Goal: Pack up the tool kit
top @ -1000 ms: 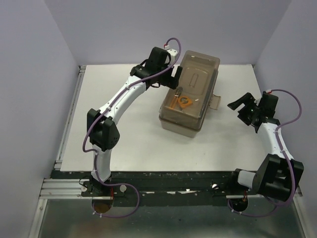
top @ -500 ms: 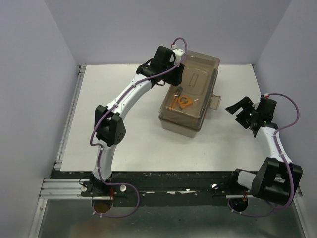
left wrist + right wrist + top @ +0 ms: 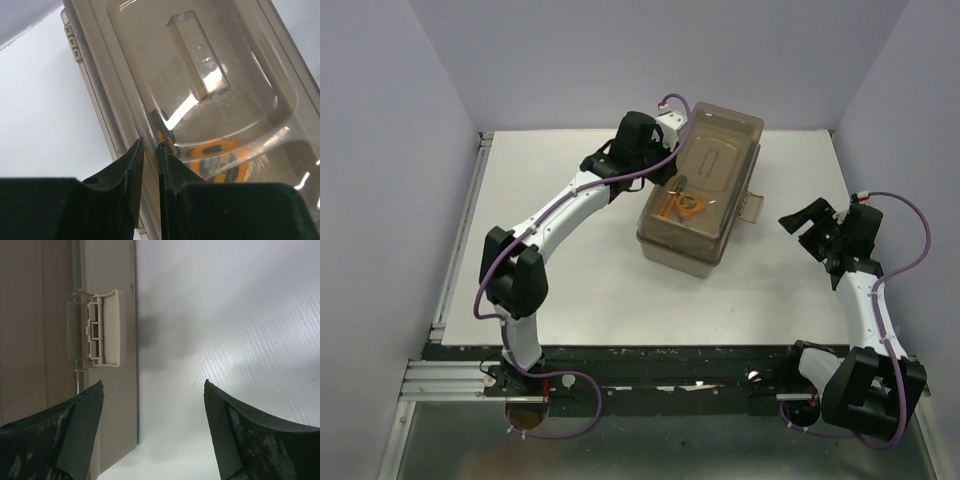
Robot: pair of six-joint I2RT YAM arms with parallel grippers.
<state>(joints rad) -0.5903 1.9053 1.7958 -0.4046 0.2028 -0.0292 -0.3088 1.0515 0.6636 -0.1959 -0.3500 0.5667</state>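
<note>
- Top view: toolbox (image 3: 685,240) sits slantwise in the middle of the surface (image 3: 570,280), with the brown lid (image 3: 720,160) down. The orange tape measure (image 3: 691,206) shows through the lid, so the contents look stowed.
- The latch (image 3: 755,205) sticks out from the box's 3 o'clock side and looks unfastened. My read is that the step in hand is locking the lid.
- Left gripper (image 3: 672,185) is at the box's 9 o'clock edge, on the lid rim. Right gripper (image 3: 806,225) is well apart at the box's 3 o'clock, facing the latch and carrying nothing.
- Left wrist view: left gripper (image 3: 150,146) has its fingers (image 3: 125,175) drawn almost together, with only a thin slit between them. The lid (image 3: 210,60) rim runs right at the tips. I can't tell whether they pinch the rim or just rest on it. The tape measure (image 3: 217,160) is at 4 o'clock from the tips, under the lid.
- Right wrist view: right gripper (image 3: 153,390) has its fingers (image 3: 75,440) spread wide and empty. The latch (image 3: 102,330) is ahead at 11 o'clock, with its flap standing off the beige wall.
- Doing it well:
  - Left should bear down on the rim as a brace so the box can't skate toward 9 o'clock.
  - Right should shift toward 9 o'clock until the flap is centred.
  - Right then pushes the flap square into the wall with one finger.
  - Check that the lid is fully seated first, or the catch probably won't bite.
</note>
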